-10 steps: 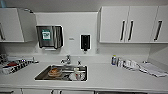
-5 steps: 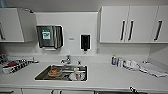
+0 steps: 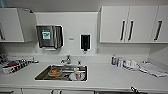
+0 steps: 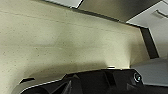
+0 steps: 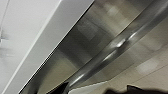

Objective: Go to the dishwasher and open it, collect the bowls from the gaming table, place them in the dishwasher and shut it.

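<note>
Presently, in the head view, the robot faces a white tabletop (image 3: 110, 77) with a steel sink (image 3: 62, 73) set into it. Dishes lie in the sink, and a tap (image 3: 67, 60) stands just behind it. A towel dispenser (image 3: 49, 36) and a dark soap dispenser (image 3: 85, 42) hang on the wall above the sink. White wall cabinets (image 3: 130, 23) hang up and to the right of the sink.

In the left wrist view, speckled floor (image 4: 50, 45) meets a dark plinth (image 4: 117, 12). The left pincer's opening cannot be told.

In the right wrist view, a steel bar handle (image 5: 120, 45) runs across a grey metal front, judged to be the dishwasher (image 5: 82, 37), directly under the tabletop's white edge (image 5: 42, 37). The right pincer's opening cannot be told; no grasp is confirmed.

Risks from this position:
- The pincer may close beside the handle rather than around it, and slip when pulling.
- A pull that does not follow the door's downward swing may strain the hinge.
- The base, standing close, may block the opening door.
</note>
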Tool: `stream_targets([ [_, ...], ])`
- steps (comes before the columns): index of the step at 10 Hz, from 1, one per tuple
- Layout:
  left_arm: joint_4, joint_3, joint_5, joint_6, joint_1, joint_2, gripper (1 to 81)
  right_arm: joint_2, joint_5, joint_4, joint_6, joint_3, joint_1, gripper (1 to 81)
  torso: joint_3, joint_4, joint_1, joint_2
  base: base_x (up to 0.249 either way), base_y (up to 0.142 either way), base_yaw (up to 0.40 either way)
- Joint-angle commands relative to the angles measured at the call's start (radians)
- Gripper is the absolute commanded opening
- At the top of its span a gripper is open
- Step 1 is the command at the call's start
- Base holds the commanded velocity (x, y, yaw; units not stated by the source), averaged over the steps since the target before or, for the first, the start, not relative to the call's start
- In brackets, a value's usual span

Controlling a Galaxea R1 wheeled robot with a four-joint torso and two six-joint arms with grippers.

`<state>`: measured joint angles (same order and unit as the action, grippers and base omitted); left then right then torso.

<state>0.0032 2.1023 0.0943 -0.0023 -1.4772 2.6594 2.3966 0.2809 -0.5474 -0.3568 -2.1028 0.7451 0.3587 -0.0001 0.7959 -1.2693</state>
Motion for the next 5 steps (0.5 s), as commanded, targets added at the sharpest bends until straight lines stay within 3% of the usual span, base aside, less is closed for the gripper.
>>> stream_targets([
  [1, 0.003, -0.015, -0.037, 0.005, 0.07, -0.01, 81.1, -0.035, 0.032, -0.022, -0.004, 0.003, -0.151, 81.1, 0.0, 0.0, 0.0, 0.0, 0.074, 0.0, 0.0],
  [5, 0.003, -0.015, -0.039, 0.005, 0.068, -0.01, 81.1, -0.031, 0.032, -0.02, -0.004, 0.001, -0.151, 81.1, 0.001, 0.0, 0.0, 0.0, 0.079, 0.0, 0.0],
])
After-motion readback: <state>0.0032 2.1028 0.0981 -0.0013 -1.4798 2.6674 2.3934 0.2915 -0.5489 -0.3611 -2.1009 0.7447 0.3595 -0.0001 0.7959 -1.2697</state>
